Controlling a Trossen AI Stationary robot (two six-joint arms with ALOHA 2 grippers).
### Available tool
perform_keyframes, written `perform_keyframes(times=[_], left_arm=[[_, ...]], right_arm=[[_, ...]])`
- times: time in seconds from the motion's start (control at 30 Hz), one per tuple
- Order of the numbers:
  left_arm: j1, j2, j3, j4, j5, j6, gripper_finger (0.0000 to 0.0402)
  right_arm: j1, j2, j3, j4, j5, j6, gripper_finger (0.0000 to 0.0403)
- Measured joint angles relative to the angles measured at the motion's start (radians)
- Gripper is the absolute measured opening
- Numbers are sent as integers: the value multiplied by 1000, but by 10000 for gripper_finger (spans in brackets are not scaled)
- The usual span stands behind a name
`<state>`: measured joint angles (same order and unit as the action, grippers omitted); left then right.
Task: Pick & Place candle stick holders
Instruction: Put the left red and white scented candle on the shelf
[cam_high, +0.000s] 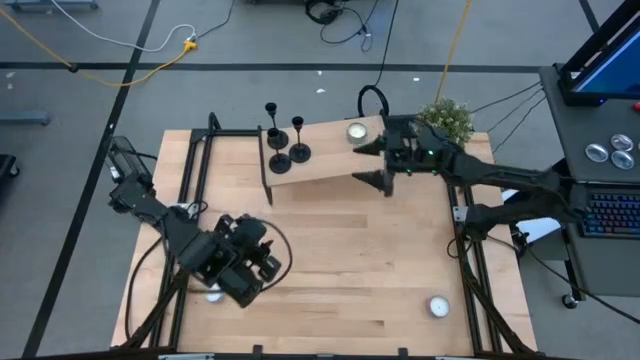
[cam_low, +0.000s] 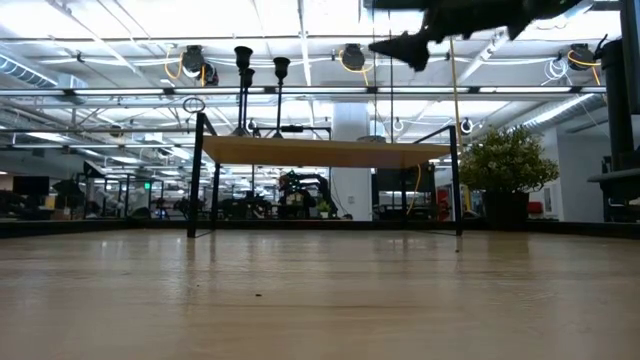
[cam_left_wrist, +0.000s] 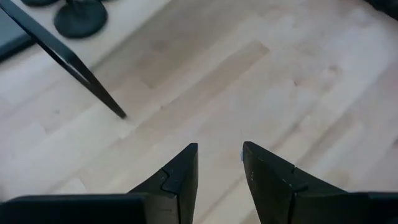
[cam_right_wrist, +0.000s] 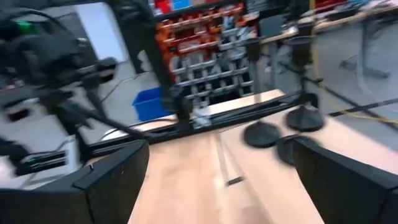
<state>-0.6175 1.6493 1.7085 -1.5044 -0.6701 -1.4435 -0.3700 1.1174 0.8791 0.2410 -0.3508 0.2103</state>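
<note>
On top of the small raised wooden shelf (cam_high: 320, 160) at the far side of the desk (cam_high: 340, 280), three black candle stick holders (cam_high: 282, 140) stand upright, bunched at the shelf's left end, bases close together. High view shows all three with round bases; low view shows only stems and cups (cam_low: 244, 55) sticking up above the shelf edge, two cups clear, third hard to separate. Right wrist view catches three blurred round bases (cam_right_wrist: 261, 134) ahead on the shelf top; left wrist view gets just one base (cam_left_wrist: 81, 17) and part of a second at its frame edge, beside a black shelf leg (cam_left_wrist: 68, 59).

Right claw (cam_high: 372, 160) hangs over the shelf's right end, well apart from the holders, fingers spread wide, nothing between them; right wrist view confirms both fingers (cam_right_wrist: 112, 177) far apart. Low view shows it only as a dark shape above the shelf.

Left claw (cam_high: 250, 268) hangs high over the near-left desk, fingers (cam_left_wrist: 180, 177) a narrow gap apart, holding nothing, bare wood below.

Three tealight candles on the high view: one (cam_high: 357, 131) on the shelf by the right claw, one (cam_high: 438, 306) on the desk near right, one partly hidden under the left arm. One small potted plant (cam_high: 447, 118) at the far right corner, also seen in low view.
</note>
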Motion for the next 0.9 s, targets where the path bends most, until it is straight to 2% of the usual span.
perform_keyframes(times=[0.13, 0.23, 0.4, 0.5, 0.57, 0.77, 0.9], left_arm=[[-60, 0, -32, 10, 47, -58, 131], [-100, 0, -53, 16, 110, -118, 131], [-153, 0, -80, 20, 321, -200, 131], [-178, 0, -87, 11, 470, -253, 131], [-195, 0, -87, -6, 534, -288, 131], [-251, -1, -104, -68, 602, -446, 131], [-289, -1, -185, -59, 684, -551, 131]], right_arm=[[73, -82, 0, -94, -1, 36, 389], [138, -126, -32, -94, -1, 76, 389], [229, -191, -121, -65, 6, 159, 386], [276, -218, -195, 43, 7, 231, 385], [302, -230, -253, 146, 7, 274, 385], [355, -238, -430, 466, 16, 399, 385], [376, -238, -514, 592, 110, 451, 385]])
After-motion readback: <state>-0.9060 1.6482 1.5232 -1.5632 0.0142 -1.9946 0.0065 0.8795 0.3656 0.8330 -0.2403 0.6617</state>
